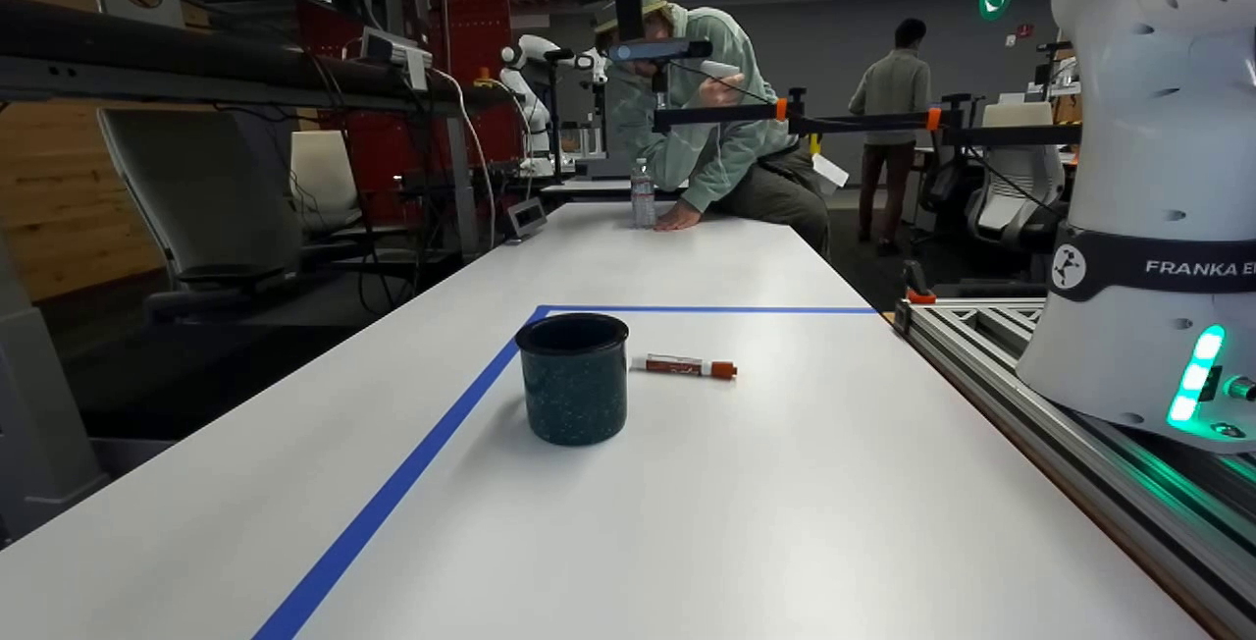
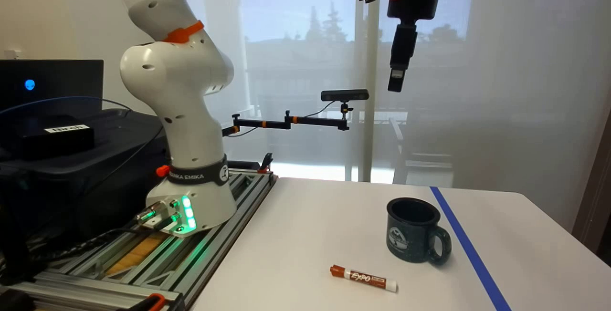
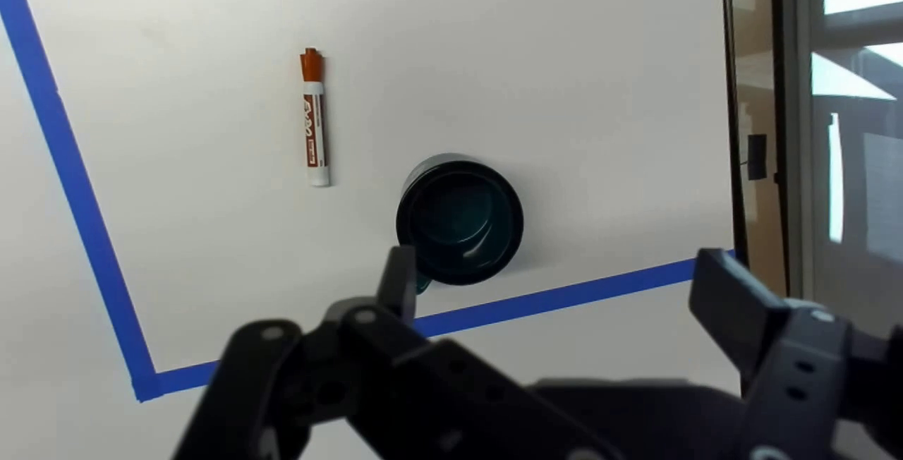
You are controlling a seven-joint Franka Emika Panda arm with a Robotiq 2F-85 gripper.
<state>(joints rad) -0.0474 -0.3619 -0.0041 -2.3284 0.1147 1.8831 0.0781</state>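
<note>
Overhead, my gripper [image 3: 556, 262] hangs with fingers spread and nothing between them, well above the table [image 2: 296, 234]. On it, the mug [image 2: 411, 237] stands upright just beside the blue tape [image 2: 468, 249], handle [image 2: 447, 244] facing the tape. Glossy, dark, probably enamel or ceramic: I judge it stiff, a bit slippery, chippable, of modest weight; take rim and wall, or handle. Marker [image 2: 363, 278] lies near it: light, rigid, apt to roll; best pinched mid-barrel.

Wrist view: down on table [image 3: 600, 58] — both exterior views (slanting, opposite ends) share mug [image 2: 414, 235], marker [image 2: 363, 278].
</note>
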